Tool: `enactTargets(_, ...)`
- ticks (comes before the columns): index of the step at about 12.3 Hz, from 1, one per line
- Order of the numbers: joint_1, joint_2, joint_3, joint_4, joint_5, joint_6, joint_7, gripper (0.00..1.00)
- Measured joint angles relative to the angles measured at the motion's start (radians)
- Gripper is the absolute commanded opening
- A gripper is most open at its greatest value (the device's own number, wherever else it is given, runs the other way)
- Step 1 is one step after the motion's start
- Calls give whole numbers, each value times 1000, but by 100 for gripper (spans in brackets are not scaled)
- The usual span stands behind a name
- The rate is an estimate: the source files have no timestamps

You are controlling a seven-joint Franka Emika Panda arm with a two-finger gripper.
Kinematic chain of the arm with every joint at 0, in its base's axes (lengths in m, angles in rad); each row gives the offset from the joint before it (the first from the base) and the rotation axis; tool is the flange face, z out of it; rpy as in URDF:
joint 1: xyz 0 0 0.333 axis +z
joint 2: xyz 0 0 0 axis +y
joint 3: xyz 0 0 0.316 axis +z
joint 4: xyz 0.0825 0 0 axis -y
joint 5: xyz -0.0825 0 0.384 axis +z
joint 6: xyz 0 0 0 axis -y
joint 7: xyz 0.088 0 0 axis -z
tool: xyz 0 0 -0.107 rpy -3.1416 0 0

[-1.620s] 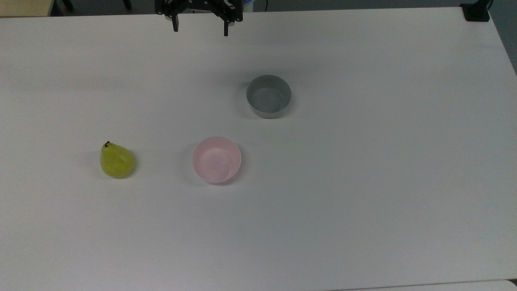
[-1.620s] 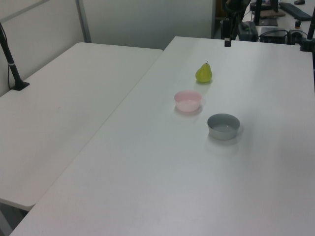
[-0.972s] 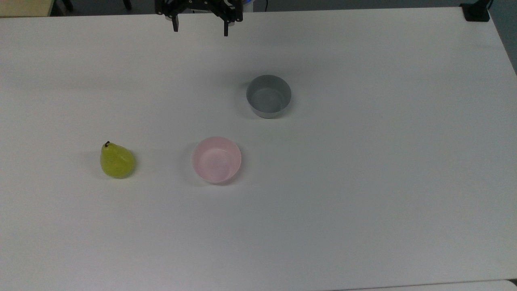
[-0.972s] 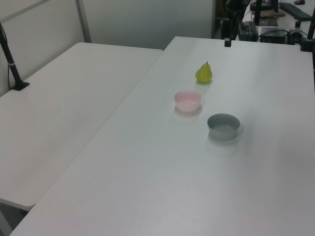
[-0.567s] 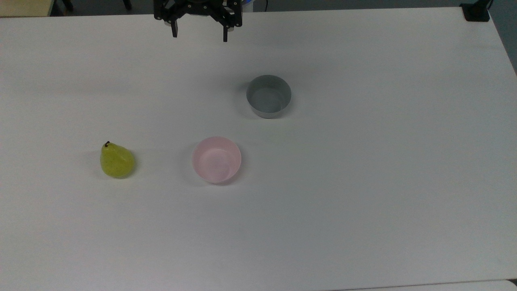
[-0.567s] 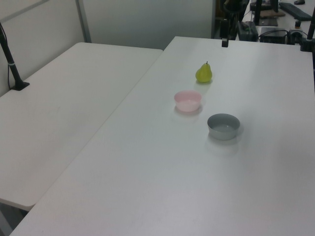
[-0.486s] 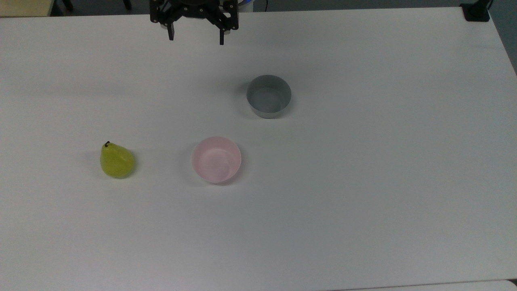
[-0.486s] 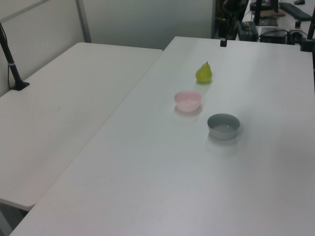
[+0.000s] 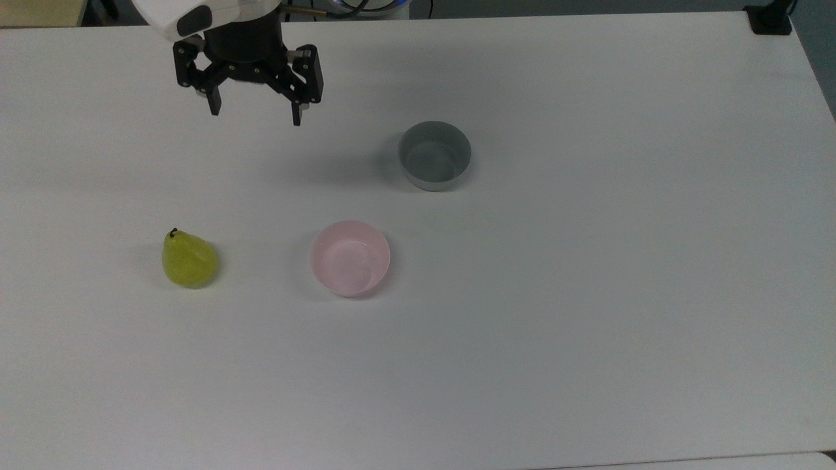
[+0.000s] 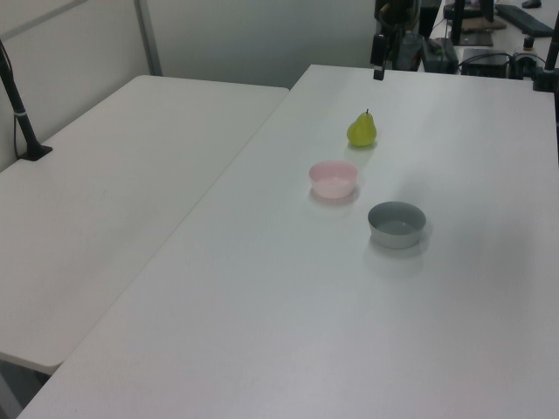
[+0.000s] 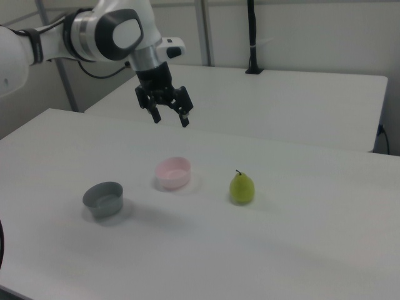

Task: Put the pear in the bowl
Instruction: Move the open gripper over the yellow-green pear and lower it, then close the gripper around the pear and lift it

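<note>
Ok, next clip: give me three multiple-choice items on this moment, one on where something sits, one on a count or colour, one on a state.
1. In the top view, where is the pear relative to the pink bowl?
A. To the top view's left, apart from it
B. Inside it
C. To the top view's right, touching it

2. How many bowls stand on the table?
A. One
B. Two
C. Four

3. What state is the gripper in?
A. Shut on the pear
B. Shut on a bowl's rim
C. Open and holding nothing

Answers:
1. A: the pear rests on the table to the top view's left of the pink bowl, with bare surface between them.
2. B: the pink bowl and the grey bowl are the bowls there.
3. C: the gripper hangs above the table with its fingers spread and nothing between them.
</note>
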Motion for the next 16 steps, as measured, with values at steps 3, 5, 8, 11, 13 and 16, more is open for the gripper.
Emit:
enactTargets(3, -24, 41, 0, 5, 0, 100, 0, 100)
enactTargets(5, -63, 77, -1, 5, 0, 171, -1, 100)
enactTargets(8, -88, 125, -1, 4, 0, 225, -12, 100)
enactTargets(11, -114, 180, -2, 3, 0, 262, -18, 100)
enactTargets(13, -136, 227, -2, 2, -1, 314, -32, 100)
enactTargets(16, -154, 298, -2, 1, -36, 379, -33, 100)
